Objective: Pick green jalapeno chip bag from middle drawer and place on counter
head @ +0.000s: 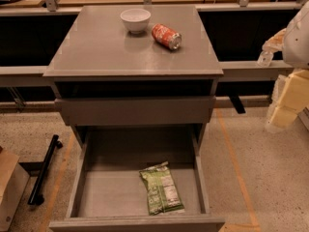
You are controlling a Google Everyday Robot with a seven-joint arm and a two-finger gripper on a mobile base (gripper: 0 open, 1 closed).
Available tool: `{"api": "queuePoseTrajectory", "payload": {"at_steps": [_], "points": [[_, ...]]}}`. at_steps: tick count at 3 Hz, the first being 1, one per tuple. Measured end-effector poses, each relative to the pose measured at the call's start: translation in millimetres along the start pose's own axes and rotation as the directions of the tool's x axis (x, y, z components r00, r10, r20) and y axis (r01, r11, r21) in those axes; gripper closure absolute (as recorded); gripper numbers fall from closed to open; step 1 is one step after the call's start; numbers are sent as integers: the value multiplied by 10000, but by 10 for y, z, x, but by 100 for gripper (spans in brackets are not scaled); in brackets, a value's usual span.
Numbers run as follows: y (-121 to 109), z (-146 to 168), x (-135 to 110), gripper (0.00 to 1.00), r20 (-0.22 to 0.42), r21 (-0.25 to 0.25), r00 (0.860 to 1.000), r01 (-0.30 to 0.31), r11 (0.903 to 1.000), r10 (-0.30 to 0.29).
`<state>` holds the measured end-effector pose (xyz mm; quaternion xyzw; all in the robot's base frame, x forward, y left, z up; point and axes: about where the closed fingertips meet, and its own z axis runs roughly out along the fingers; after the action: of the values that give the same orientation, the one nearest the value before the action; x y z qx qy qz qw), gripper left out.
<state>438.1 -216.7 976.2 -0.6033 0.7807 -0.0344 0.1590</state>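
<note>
The green jalapeno chip bag (pixel 161 189) lies flat on the floor of the middle drawer (pixel 108 195), right of centre and near the front wall, with its white label panel facing up. The drawer is pulled fully out. The counter (pixel 96 47) is the glossy grey slab above it. My gripper (pixel 286 103) is at the right edge of the view, pale and blocky. It hangs beside the cabinet higher than the counter, well away from the bag and above it. Nothing shows in it.
A white bowl (pixel 135 19) and a red soda can (pixel 166 36) lying on its side sit at the back of the counter. A flat grey drawer panel (pixel 135 111) is closed above the open drawer. A black bar (pixel 44 170) and a box (pixel 9 187) lie on the floor at left.
</note>
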Motion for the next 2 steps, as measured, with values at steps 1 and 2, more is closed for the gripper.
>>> {"api": "queuePoseTrajectory", "payload": {"at_steps": [1,2], "points": [[0,0,0,0,2,2,10000,0,10000,0],[9,174,-77,0,731,-199,9973,96,9998,-81]]}}
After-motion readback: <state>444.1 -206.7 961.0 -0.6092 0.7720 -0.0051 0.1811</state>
